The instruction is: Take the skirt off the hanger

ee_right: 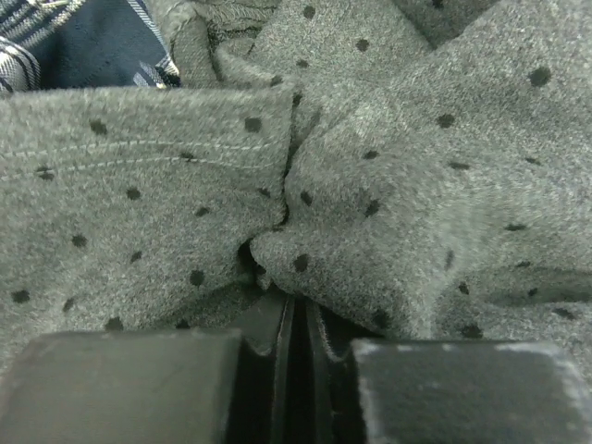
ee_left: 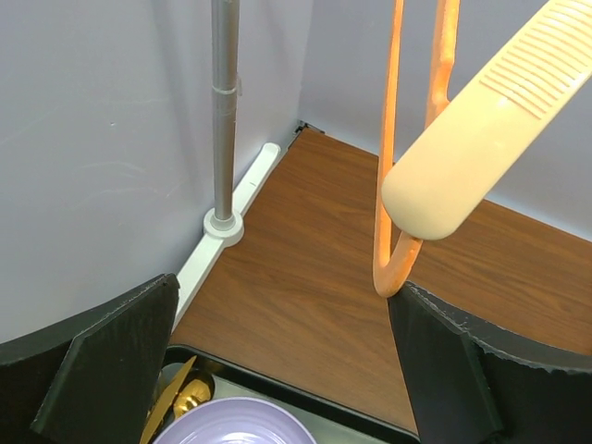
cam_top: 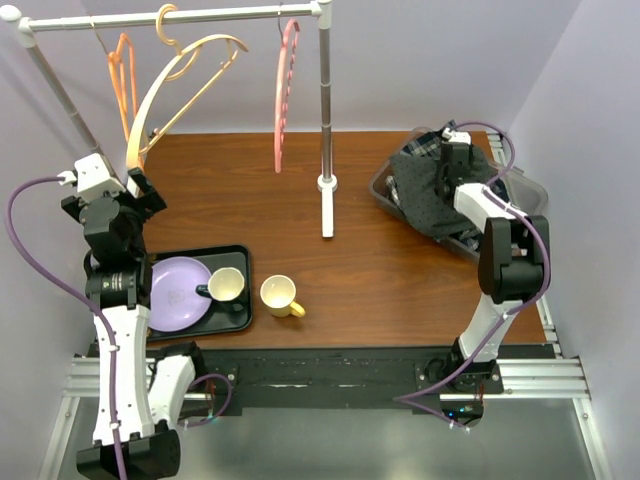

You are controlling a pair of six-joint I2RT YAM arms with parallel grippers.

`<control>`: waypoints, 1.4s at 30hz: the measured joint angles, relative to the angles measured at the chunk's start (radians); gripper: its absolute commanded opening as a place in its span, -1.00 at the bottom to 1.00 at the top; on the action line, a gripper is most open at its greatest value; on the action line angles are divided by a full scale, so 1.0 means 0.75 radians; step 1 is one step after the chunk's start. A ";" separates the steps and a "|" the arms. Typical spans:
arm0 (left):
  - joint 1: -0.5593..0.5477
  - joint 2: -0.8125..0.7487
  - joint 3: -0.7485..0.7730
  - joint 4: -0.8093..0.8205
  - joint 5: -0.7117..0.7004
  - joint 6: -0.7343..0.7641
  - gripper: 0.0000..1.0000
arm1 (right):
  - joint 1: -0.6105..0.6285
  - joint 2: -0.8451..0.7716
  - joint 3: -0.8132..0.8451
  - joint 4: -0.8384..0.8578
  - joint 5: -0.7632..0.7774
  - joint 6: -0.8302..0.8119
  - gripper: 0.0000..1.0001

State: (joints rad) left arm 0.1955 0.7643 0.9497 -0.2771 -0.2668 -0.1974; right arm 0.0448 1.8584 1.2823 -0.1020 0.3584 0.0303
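Note:
The grey dotted skirt (cam_top: 430,195) lies bunched in the bin (cam_top: 528,190) at the back right, off any hanger. My right gripper (cam_top: 452,160) is down in the bin, its jaws closed on a fold of the skirt (ee_right: 370,185) that bunches at the gripper's tips (ee_right: 296,319). A cream wooden hanger (cam_top: 180,85) hangs bare on the rack at the back left. My left gripper (cam_top: 135,185) is open and empty just below it. In the left wrist view the cream hanger (ee_left: 490,120) ends above the gripper (ee_left: 291,361), and an orange hanger (ee_left: 393,185) reaches the right finger (ee_left: 490,370).
An orange hanger (cam_top: 122,70) and a pink hanger (cam_top: 285,90) hang on the rack, whose pole (cam_top: 325,100) stands mid-table. A black tray (cam_top: 240,255) at front left holds a purple plate (cam_top: 175,290) and a cup (cam_top: 227,285). A yellow mug (cam_top: 278,295) stands beside it. A plaid garment (ee_right: 74,46) lies under the skirt.

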 measured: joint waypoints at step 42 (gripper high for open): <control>-0.012 -0.108 -0.152 0.100 -0.008 0.012 0.99 | 0.061 -0.252 0.207 -0.782 -0.367 0.067 -0.32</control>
State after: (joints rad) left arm 0.1864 0.6830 0.8360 -0.2024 -0.2729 -0.1883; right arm 0.0906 1.6691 1.4372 -0.6888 0.0830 0.0803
